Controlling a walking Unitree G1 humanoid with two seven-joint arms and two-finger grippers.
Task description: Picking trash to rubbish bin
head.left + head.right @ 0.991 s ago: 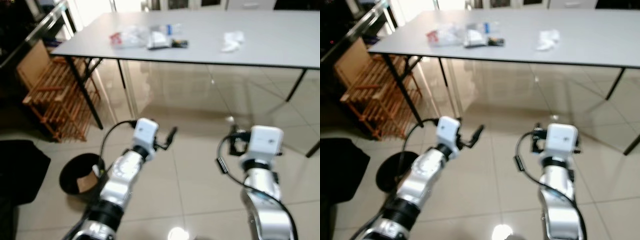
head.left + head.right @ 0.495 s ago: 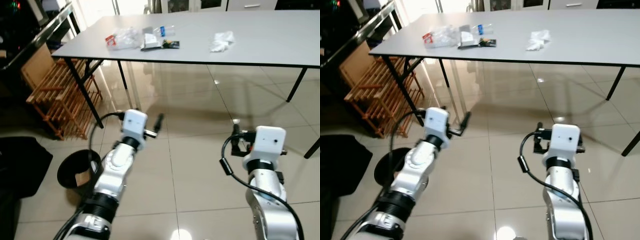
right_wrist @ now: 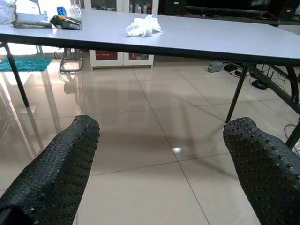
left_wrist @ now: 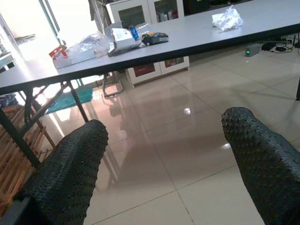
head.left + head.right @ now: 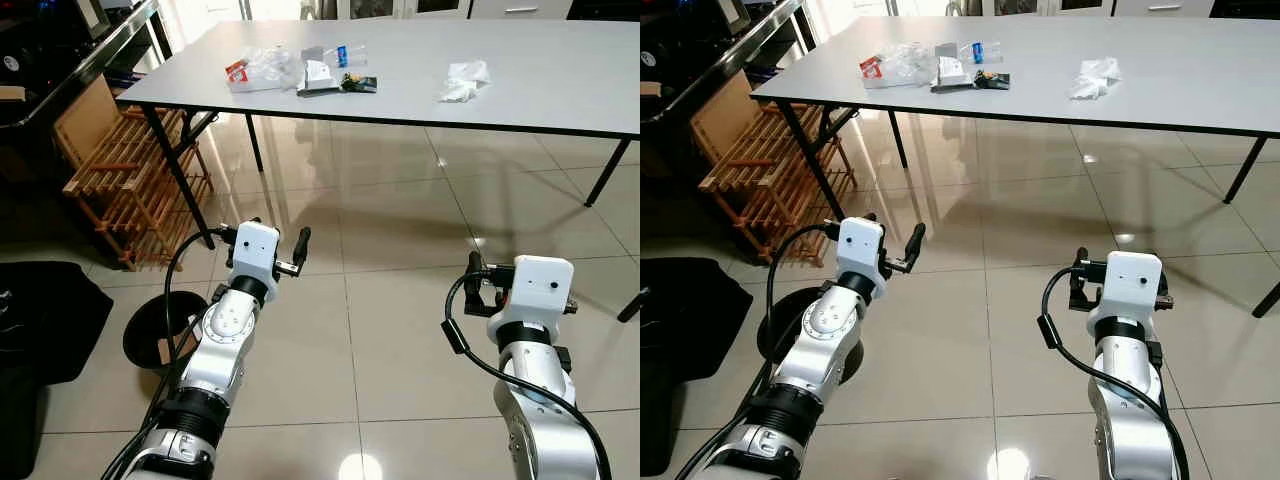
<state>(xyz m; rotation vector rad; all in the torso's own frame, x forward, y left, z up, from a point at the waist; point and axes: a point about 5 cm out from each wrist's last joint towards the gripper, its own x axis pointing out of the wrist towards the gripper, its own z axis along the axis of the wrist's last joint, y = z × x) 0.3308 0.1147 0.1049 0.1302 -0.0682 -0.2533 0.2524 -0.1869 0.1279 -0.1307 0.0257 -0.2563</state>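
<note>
Your left gripper (image 4: pixel 159 154) and right gripper (image 3: pixel 159 164) hang spread and empty above the floor tiles (image 5: pixel 400 330), rubbish bin (image 5: pixel 150 335) beside your left arm, trash (image 5: pixel 300 72) and crumpled tissue (image 5: pixel 462 80) on the grey table (image 5: pixel 560 90) ahead.

We are looking at a pale grey table (image 5: pixel 560 80) on black legs, carrying a white crumpled tissue (image 5: pixel 462 80), clear plastic wrappers (image 5: pixel 268 68) with a red label, and a small black packet (image 5: pixel 358 85). The floor tiles (image 5: pixel 400 250) are shining glossy beige. A black bin (image 5: pixel 150 335) is standing beside a light brown wooden rack (image 5: pixel 125 185). Both silver arms are showing black, dimpled fingers (image 4: pixel 65 173).
</note>
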